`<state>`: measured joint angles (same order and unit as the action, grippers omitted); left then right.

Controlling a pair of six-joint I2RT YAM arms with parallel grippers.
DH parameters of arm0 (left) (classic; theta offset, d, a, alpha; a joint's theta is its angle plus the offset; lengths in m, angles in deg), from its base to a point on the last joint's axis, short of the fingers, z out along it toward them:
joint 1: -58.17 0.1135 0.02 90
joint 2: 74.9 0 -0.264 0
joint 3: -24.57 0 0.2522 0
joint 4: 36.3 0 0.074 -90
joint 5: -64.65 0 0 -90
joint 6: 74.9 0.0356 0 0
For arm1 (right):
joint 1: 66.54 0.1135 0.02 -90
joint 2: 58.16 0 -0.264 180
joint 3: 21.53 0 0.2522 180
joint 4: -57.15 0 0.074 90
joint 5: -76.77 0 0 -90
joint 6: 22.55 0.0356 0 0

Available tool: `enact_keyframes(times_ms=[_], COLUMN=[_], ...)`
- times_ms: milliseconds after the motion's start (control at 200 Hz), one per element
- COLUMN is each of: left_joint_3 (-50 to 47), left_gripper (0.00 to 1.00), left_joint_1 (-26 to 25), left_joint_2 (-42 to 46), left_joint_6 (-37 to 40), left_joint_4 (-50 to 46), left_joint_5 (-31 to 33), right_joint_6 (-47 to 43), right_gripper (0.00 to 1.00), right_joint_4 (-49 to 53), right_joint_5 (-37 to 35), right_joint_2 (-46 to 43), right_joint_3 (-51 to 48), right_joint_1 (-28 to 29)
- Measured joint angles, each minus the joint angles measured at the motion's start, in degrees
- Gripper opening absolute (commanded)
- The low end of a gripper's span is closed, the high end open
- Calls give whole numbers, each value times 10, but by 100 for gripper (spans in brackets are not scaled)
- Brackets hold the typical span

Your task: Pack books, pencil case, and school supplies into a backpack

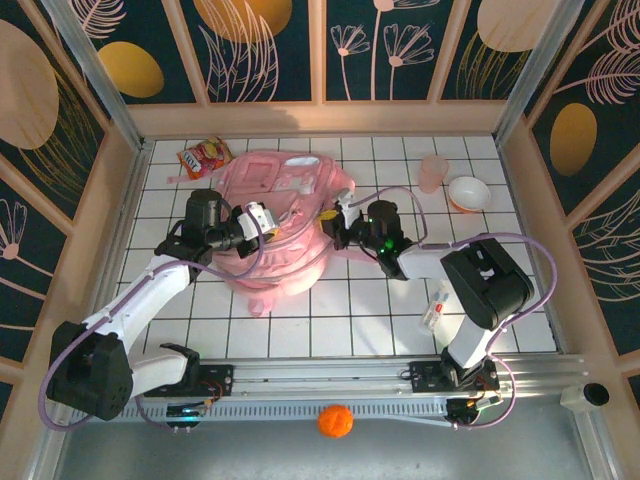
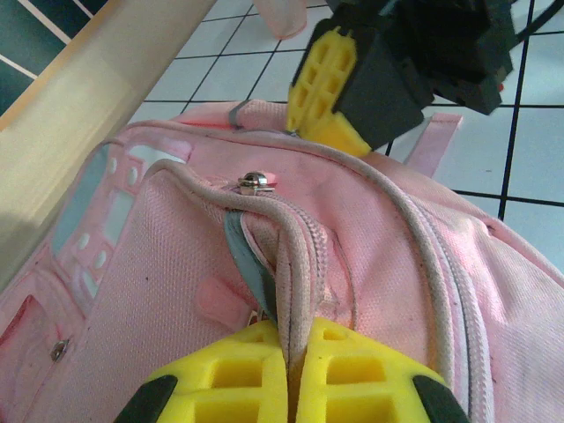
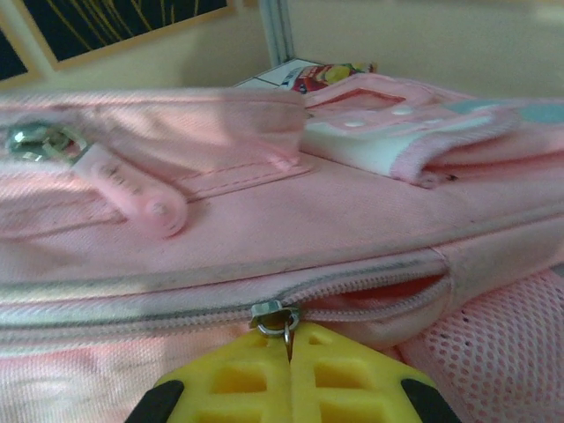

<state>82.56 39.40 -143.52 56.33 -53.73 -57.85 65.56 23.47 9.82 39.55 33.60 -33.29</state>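
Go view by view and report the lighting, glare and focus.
Top external: even light, though the backpack looks washed out. Left wrist: bright, fabric weave sharp, wooden wall soft. Right wrist: dim, greenish cast, soft overall; the snack bag behind is blurred, and the near zipper slider is clearest.

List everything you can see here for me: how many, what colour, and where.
backpack: one, pink, table centre
zipper pull: one, silver, backpack's side
snack bag: one, red-orange, far left by backpack
cup: one, pink, far right
bowl: one, white with orange rim, right of cup
oblong item: one, white with red marks, near right
ball: one, orange, near ledge
left gripper: one, yellow fingers, shut on backpack seam
right gripper: one, yellow fingers, shut on zipper pull
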Motion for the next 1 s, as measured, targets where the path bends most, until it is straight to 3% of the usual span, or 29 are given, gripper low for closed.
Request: enact_keyframes(times_ms=[280, 445, 696, 996], left_joint_3=[0, 0, 2, 5], left_gripper=[0, 0, 0, 0], left_joint_1=[-3, -4, -8, -8], left_joint_2=[0, 0, 0, 0], left_joint_6=[27, 35, 39, 53], left_joint_4=[-1, -6, -26, -39], left_joint_5=[3, 15, 43, 47], right_joint_6=[80, 79, 22, 24], right_gripper=[0, 0, 0, 0], right_joint_4=[16, 56, 232, 456], right_joint_5=[27, 46, 59, 68], right_joint_2=[23, 24, 5, 5], right_joint_3=[29, 45, 92, 202], right_joint_1=[-23, -26, -22, -21])
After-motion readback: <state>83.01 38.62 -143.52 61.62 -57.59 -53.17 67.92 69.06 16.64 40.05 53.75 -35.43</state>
